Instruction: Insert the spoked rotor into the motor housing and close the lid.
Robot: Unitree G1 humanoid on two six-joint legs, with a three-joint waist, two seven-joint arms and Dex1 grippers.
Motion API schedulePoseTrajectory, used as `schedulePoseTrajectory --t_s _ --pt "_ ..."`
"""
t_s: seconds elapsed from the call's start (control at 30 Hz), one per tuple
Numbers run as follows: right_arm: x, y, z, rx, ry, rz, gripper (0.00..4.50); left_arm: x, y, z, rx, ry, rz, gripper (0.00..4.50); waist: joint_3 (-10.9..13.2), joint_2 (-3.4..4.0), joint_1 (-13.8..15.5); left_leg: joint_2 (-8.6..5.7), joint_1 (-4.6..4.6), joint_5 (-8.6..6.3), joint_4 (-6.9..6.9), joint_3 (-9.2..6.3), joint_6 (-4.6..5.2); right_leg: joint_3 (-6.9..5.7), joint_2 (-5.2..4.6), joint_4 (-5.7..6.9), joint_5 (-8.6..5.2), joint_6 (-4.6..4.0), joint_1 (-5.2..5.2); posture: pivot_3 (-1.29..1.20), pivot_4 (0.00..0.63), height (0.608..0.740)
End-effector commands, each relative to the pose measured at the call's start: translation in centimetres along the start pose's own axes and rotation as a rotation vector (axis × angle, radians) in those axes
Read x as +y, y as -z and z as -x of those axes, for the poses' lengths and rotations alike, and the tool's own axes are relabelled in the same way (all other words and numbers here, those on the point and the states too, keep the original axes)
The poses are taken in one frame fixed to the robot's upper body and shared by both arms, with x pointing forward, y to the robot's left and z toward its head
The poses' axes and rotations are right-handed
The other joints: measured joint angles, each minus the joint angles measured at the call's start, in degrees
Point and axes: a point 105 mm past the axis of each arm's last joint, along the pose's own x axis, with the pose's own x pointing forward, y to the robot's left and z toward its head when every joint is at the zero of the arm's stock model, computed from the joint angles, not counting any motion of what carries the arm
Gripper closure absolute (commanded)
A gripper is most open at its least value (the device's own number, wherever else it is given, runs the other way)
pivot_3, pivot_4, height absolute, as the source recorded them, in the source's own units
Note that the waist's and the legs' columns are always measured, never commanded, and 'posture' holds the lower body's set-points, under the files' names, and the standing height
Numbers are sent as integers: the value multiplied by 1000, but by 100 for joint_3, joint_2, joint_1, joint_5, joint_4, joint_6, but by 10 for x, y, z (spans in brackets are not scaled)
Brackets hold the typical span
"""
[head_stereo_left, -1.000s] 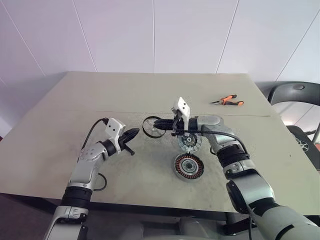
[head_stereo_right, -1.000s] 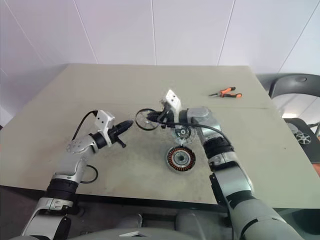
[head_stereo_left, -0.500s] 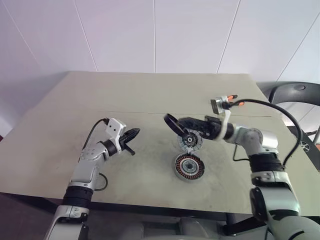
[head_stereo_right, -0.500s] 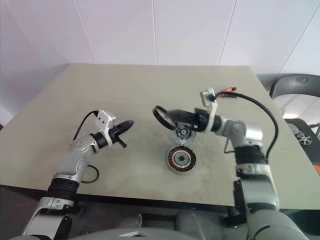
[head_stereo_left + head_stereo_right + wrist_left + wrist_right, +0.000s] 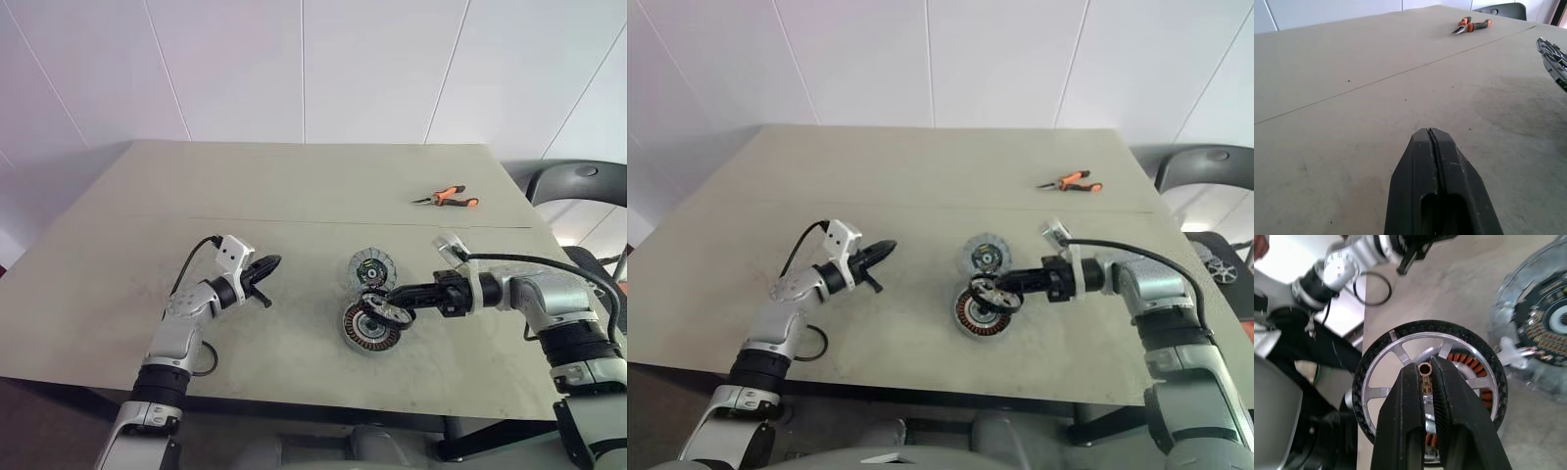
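Here the right gripper (image 5: 1426, 377) pinches the hub of the shiny silver spoked rotor (image 5: 1386, 382) just above the copper-wound round motor housing (image 5: 370, 328), while the left gripper (image 5: 1430, 131) hangs pressed together.

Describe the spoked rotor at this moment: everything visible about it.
The spoked rotor is a shiny silver ring with thin flat spokes and a dark ribbed outer rim. The right gripper is shut on its small brass-coloured hub shaft, holding it tilted directly above the motor housing, whose copper windings show through the spokes. It looks not yet seated.
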Motion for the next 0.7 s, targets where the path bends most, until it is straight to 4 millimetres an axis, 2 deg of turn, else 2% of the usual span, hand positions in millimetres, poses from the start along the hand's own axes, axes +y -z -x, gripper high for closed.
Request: schedulePoseTrajectory --t_s 0.03,0.1,0.3,0.47,0.6,0.7 --pt "12 3 0 164 -9 152 4487 0 -15 -4 -45 12 -36 4500 0 -1 21 0 -1 0 0 -1 0 0 0 -1 0 0 0 0 0 740" --pt "16 -5 3 197 -4 214 4487 1 -15 -5 -44 13 -36 4500 1 -2 36 0 -2 0 -1 -1 0 -2 -1 -3 -1 2 0 0 0 740" --pt "13 -47 22 263 104 450 4487 -1 -13 -6 -44 20 -34 4500 4 -2 28 0 1 0 1 2 0 -1 -2 -3 -1 1 1 0 0 740" --pt "20 -79 35 318 162 650 4487 -1 -13 -7 -47 19 -31 4500 4 -3 70 1 -3 0 -7 -2 -1 -4 -3 -7 -1 1 -4 0 0 740" --pt "25 -90 41 395 198 804 4487 -2 -13 -8 -48 19 -26 4500 4 -2 163 -1 -7 -1 -9 0 -1 -4 -7 -8 3 -6 -8 0 0 740" --pt "21 -79 41 530 234 908 4487 -4 -12 -10 -49 26 -22 4500 5 -2 187 0 -7 -1 -10 -1 -1 -4 -7 -8 7 -15 -7 0 0 740"
